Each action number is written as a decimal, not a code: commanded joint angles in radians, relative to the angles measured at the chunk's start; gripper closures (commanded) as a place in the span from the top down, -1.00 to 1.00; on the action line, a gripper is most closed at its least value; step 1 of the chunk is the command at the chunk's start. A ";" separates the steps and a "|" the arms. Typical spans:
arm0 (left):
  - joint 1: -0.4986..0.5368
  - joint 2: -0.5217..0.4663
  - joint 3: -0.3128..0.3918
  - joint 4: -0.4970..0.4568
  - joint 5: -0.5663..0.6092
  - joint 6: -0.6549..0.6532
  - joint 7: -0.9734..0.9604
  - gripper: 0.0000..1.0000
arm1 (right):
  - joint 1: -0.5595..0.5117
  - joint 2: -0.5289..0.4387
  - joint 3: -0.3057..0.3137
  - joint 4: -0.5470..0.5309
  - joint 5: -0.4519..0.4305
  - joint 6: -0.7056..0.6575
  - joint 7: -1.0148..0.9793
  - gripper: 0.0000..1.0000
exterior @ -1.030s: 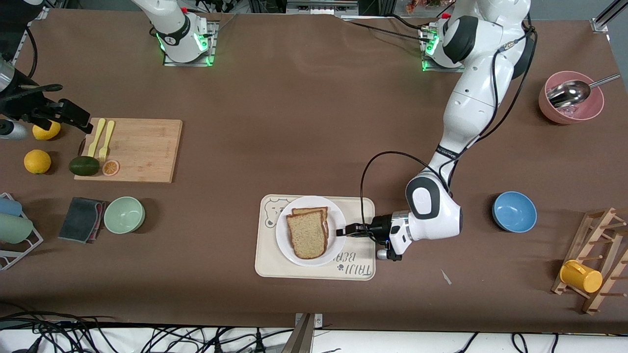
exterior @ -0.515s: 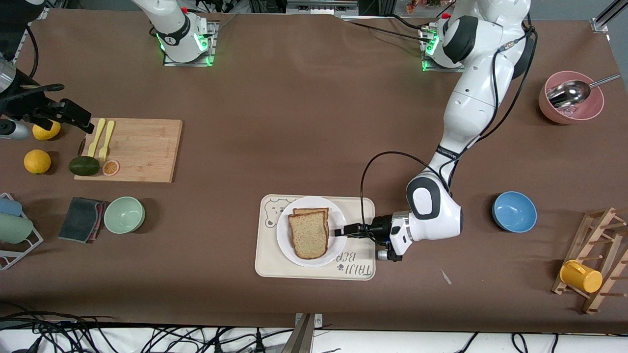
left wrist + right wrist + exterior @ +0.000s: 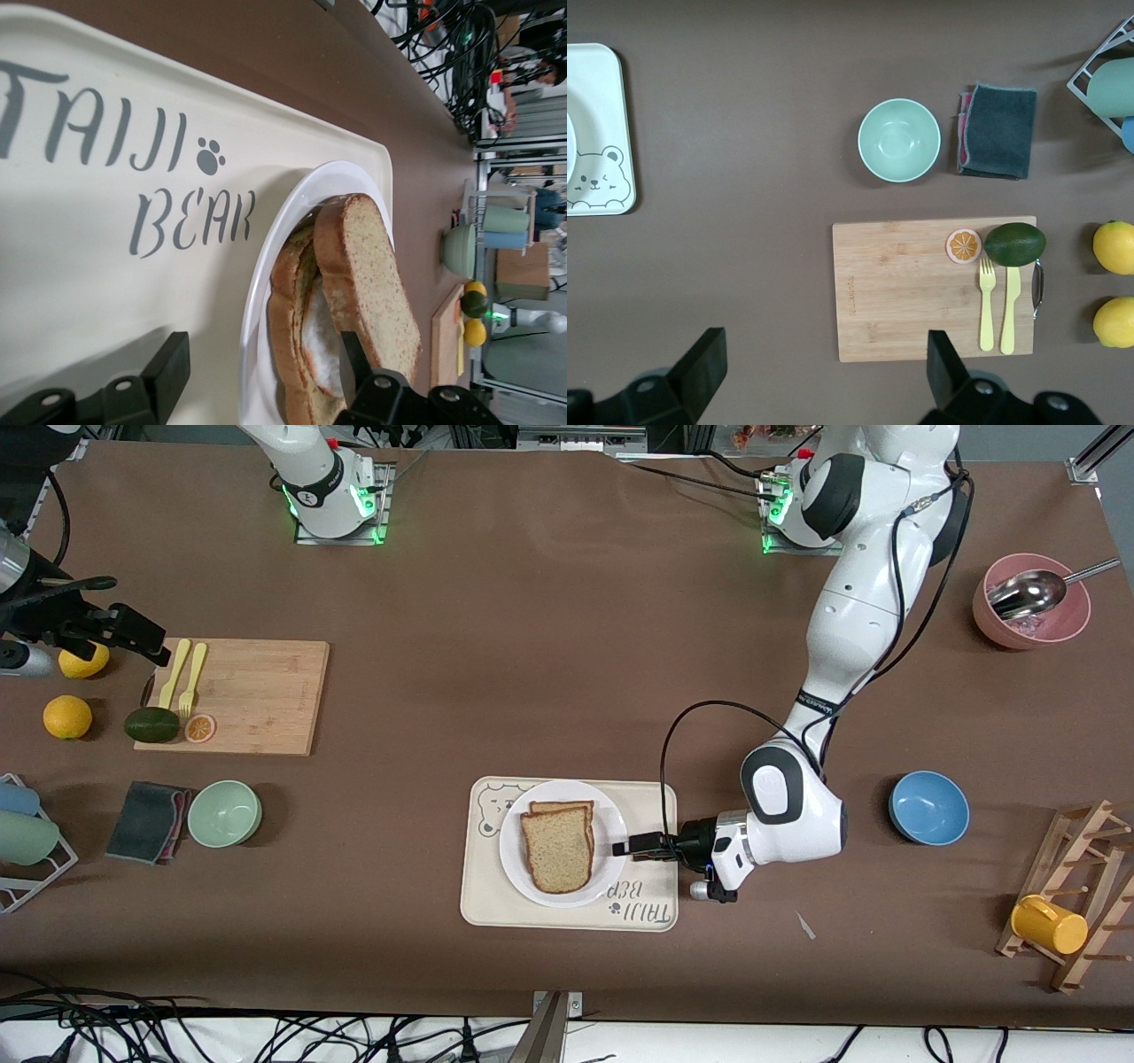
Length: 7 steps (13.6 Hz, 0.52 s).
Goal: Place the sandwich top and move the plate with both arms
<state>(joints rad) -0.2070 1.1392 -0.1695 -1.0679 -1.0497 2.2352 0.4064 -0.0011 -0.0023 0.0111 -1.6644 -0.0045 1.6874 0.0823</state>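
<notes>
We see the sandwich top lying on the egg slice on the white plate, itself on the bear tray. Our left gripper, fingers parted and empty, sits at the plate's rim on the left arm's side. The right gripper, wide open and empty, waits over the cutting board's end, well apart, so we judge the left arm nearer.

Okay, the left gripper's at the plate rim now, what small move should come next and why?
Probably draw the left gripper clear of the plate. Its fingers stand open beside the rim, and the sandwich top already lies on the stack. The right gripper waits open over the cutting board.
</notes>
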 commanded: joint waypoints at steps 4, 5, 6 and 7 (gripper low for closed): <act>0.040 -0.229 0.028 -0.163 0.138 -0.149 -0.138 0.76 | -0.013 0.005 0.012 0.021 0.015 -0.020 0.008 1.00; 0.041 -0.277 0.036 -0.187 0.210 -0.184 -0.176 0.89 | -0.013 0.005 0.012 0.021 0.015 -0.020 0.008 1.00; 0.053 -0.318 0.038 -0.201 0.290 -0.228 -0.217 0.97 | -0.013 0.007 0.012 0.021 0.015 -0.020 0.008 1.00; 0.073 -0.361 0.038 -0.207 0.378 -0.285 -0.260 0.98 | -0.013 0.005 0.012 0.021 0.015 -0.020 0.008 1.00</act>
<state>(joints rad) -0.1612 0.9180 -0.1421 -1.1602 -0.7938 2.0212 0.2117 -0.0010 -0.0017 0.0113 -1.6636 -0.0045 1.6867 0.0823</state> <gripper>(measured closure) 0.026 0.000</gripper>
